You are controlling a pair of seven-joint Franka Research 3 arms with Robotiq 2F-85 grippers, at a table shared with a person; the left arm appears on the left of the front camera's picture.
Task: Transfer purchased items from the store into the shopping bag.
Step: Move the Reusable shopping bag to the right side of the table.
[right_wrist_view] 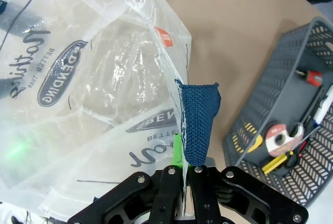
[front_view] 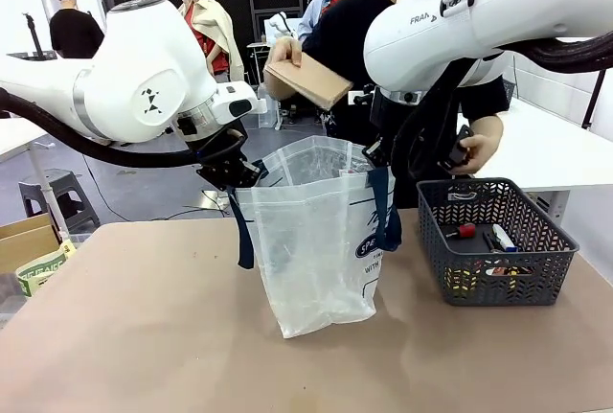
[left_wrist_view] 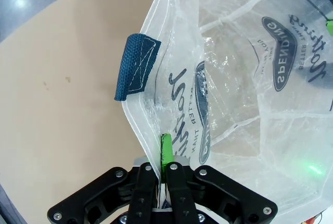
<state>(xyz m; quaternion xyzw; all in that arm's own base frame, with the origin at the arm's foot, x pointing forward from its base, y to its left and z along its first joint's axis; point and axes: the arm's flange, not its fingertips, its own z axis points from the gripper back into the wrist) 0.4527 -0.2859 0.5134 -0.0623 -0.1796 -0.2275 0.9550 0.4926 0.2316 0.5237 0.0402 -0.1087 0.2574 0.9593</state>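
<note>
Left gripper [left_wrist_view: 165, 154] and right gripper [right_wrist_view: 182, 157] are clamped shut on opposite rims of the shopping bag [front_view: 316, 240], standing mid-table, mouth stretched open for loading, I'd say. Grey lattice basket [front_view: 534, 274] sits by the right edge; person's hand [front_view: 281, 55] holds the cardboard pack [front_view: 310, 80] above the bag.

The tan table [front_view: 144, 336] is carrying the shopping bag [front_view: 316, 260], with the grey basket [front_view: 493, 279] sitting just right of the bag.
</note>
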